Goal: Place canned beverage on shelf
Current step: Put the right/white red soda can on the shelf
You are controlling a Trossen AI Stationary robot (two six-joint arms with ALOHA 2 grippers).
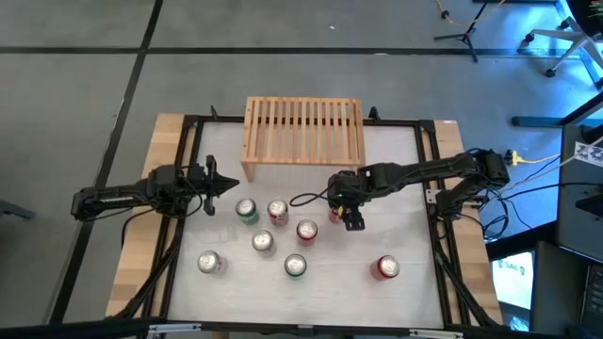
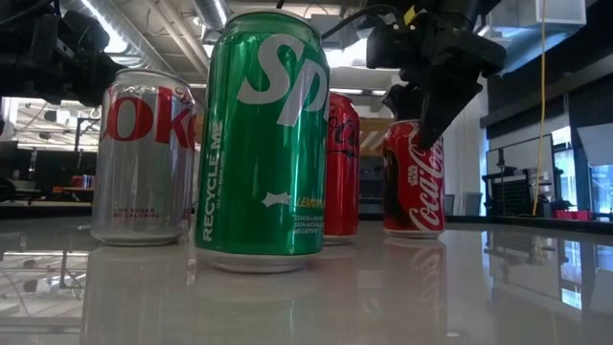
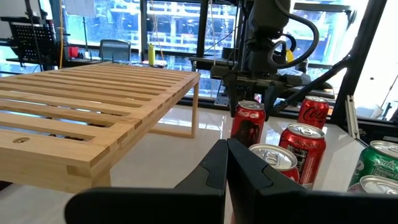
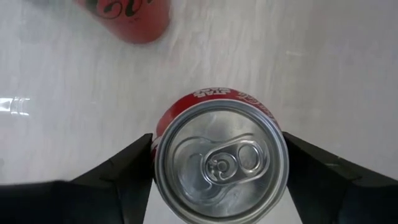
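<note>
- Right gripper [image 4: 219, 163] clasps a red Coca-Cola can [image 4: 221, 158] in front of the shelf [image 1: 303, 130].
- Lift straight; neighbouring cans close.
- Left gripper [image 1: 232, 184] clenched, empty.

Left gripper [image 1: 211, 181] closed; right gripper [image 1: 345, 215] pointing down, clamped.

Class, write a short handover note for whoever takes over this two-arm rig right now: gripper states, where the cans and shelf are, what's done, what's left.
Right gripper: jaws closed against both sides of an upright red cola can, still standing on the white table.
Left gripper: shut, empty, waiting at the table's left.
Light slatted wooden shelf: at the table's back, nothing on it.
Seven other cans stand in front of the shelf.
Done: the can is gripped.
Left: lift it and set it on the shelf.
</note>
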